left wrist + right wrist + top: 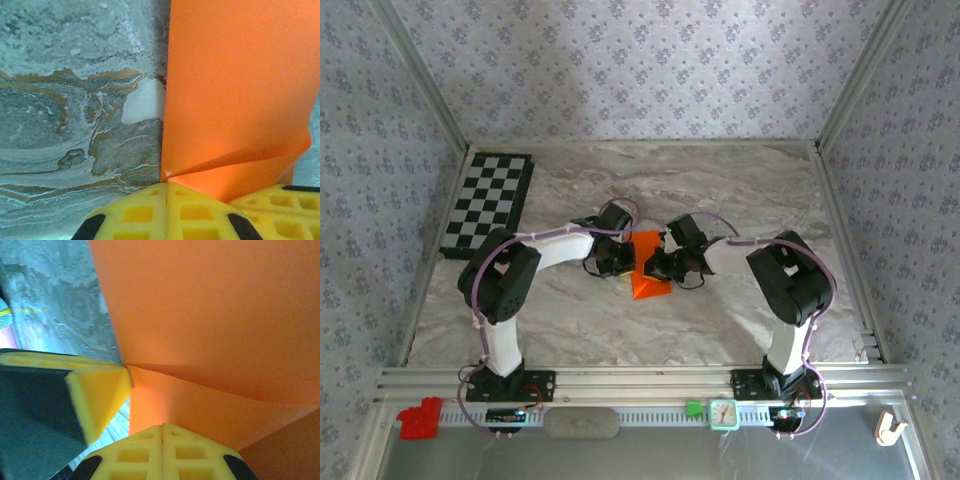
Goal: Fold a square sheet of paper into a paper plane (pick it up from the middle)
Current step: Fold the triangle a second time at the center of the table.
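The orange sheet (650, 284) sits mid-counter (750, 190), between the two arms, partly lifted and tented, not flat. On the left hand (166, 194) the yellow ribbed fingers are pressed fully together, tips right at a corner where two creases of the sheet meet; I read that as a pinch on the paper. The right hand (163, 436) is likewise closed tight, with the sheet standing up straight out of its tips, so I take it as gripping too. In the right wrist view, one of the left hand's fingers (97, 390) touches the sheet where its folds converge. Paper notes: very thin, matte, plain on both faces, bright and even in colour. It bows and buckles into soft ridges wherever it is held, so it has almost no stiffness of its own. I judge it near weightless, easy to crumple or tear if the hands pull apart, and prone to slide on the smooth marbled surface. Best hold is along a crease or edge, close to the fold line, with light pressure. The checkerboard (488, 205) lies well apart at far left.
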Controlling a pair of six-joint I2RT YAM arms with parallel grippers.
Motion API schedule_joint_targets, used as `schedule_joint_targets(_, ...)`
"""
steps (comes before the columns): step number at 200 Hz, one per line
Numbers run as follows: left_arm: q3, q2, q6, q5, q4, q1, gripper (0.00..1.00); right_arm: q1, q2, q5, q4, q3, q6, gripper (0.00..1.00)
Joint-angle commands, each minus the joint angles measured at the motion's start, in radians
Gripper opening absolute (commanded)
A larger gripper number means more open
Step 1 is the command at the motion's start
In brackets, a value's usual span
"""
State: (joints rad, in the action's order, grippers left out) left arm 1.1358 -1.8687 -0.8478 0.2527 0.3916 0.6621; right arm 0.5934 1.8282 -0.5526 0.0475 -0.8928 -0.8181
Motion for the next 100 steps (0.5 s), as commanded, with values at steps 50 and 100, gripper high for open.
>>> schedule_joint_targets(50,0.001,0.078,-0.015,0.011,-0.040,0.005,0.00,0.014,0.049,0.150,-0.082,0.052,-0.063,0.04)
schedule_joint_targets(100,-0.183,0.217,-0.181,0.094,-0.234,0.037,0.15,0.011,0.068,0.220,-0.128,0.056,-0.116,0.04)
